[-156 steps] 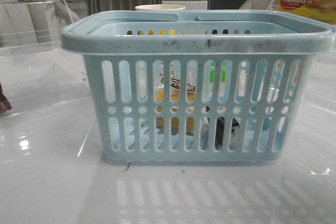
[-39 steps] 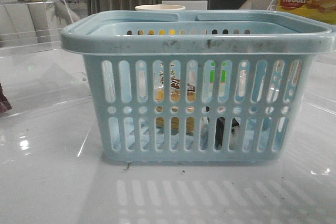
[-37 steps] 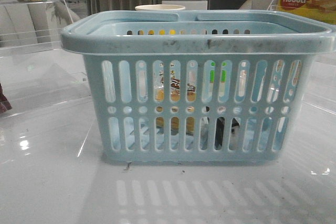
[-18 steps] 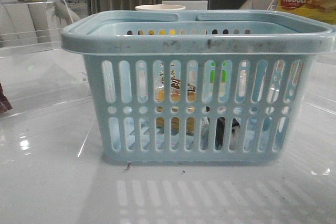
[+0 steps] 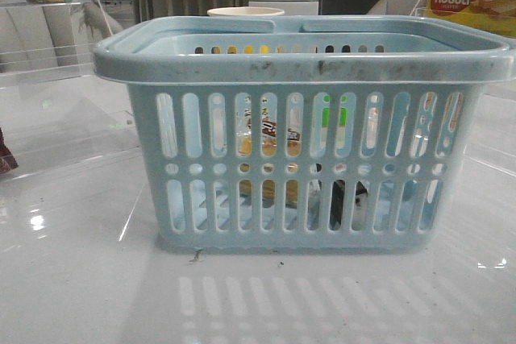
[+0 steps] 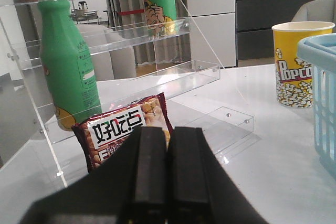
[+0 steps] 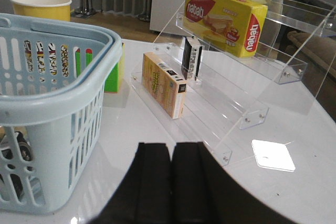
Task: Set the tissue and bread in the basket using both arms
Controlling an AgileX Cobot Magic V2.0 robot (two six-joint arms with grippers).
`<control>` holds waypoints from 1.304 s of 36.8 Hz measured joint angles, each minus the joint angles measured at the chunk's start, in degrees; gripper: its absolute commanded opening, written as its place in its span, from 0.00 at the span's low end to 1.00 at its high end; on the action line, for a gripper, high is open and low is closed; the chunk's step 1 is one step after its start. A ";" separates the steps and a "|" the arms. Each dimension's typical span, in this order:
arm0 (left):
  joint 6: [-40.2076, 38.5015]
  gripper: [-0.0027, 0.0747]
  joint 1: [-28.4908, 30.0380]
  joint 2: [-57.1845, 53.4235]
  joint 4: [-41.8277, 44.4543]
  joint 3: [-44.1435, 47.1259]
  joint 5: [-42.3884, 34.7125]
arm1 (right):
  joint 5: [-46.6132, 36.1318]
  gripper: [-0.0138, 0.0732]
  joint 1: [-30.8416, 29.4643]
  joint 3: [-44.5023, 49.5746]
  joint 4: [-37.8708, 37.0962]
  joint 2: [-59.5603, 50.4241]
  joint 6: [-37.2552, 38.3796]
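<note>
The pale blue basket (image 5: 302, 62) fills the middle of the front view. Through its slots I see the bread (image 5: 270, 147), yellowish-brown with a black label, standing inside at the middle. The tissue (image 5: 348, 195), black and white, lies low inside to the right of the bread. Neither gripper shows in the front view. My left gripper (image 6: 168, 132) is shut and empty, away from the basket's edge (image 6: 321, 82). My right gripper (image 7: 171, 148) is shut and empty beside the basket (image 7: 68, 95); a dark patch of the tissue (image 7: 13, 153) shows through its slots.
Left side: a clear shelf rack (image 6: 157, 77) with a green bottle (image 6: 65, 61), a red-brown snack bag (image 6: 118, 129), and a popcorn cup (image 6: 294, 64). Right side: a clear rack (image 7: 236, 87) with a nabati box (image 7: 226, 19), an orange box (image 7: 164, 85) and a green box (image 7: 112, 74).
The bread's label has not shifted inside the basket since the earliest frame. Nothing else has moved.
</note>
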 measured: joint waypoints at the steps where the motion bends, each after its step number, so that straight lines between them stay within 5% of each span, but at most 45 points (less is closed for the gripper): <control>1: 0.00 0.15 0.00 0.00 0.00 0.00 0.00 | -1.24 0.22 -0.13 1.76 0.00 -1.11 0.00; 9: 0.00 0.15 0.00 0.00 0.00 0.00 -0.15 | -5.48 0.22 -0.26 10.18 0.00 -5.62 0.00; 48: 0.00 0.15 0.00 0.00 0.00 0.00 -0.15 | -10.82 0.22 -0.48 10.44 3.85 -5.85 0.12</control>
